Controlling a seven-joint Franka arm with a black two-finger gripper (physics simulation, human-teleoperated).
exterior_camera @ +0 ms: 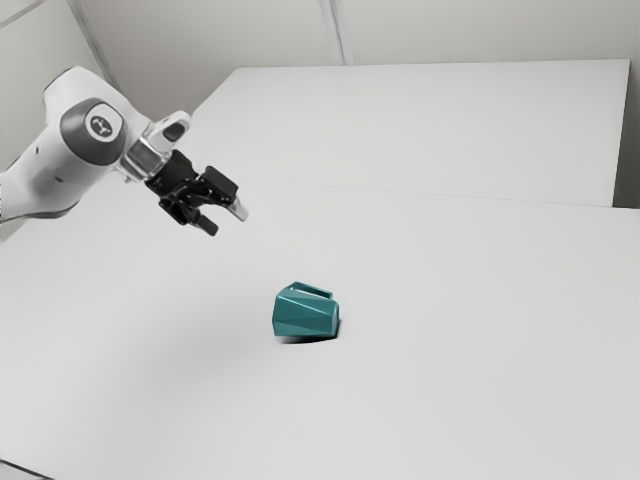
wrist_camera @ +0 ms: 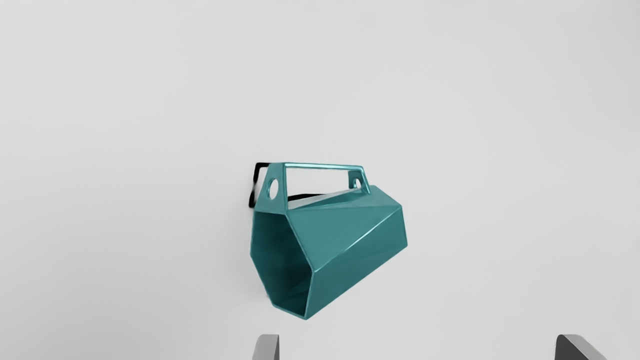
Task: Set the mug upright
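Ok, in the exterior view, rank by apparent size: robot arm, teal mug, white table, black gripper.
1. White table
2. Robot arm
3. Black gripper or teal mug, unsure: the gripper spans wider, the mug looks more solid.

Pale grey walls (exterior_camera: pixel 480 30) with a narrow strip (exterior_camera: pixel 337 30) rise behind the white table (exterior_camera: pixel 480 350).

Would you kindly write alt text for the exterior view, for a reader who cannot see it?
A teal mug lies on its side on a white table, its handle along the upper side. A white and gray robot arm reaches in from the exterior view's left, its black gripper open and apart from the mug.
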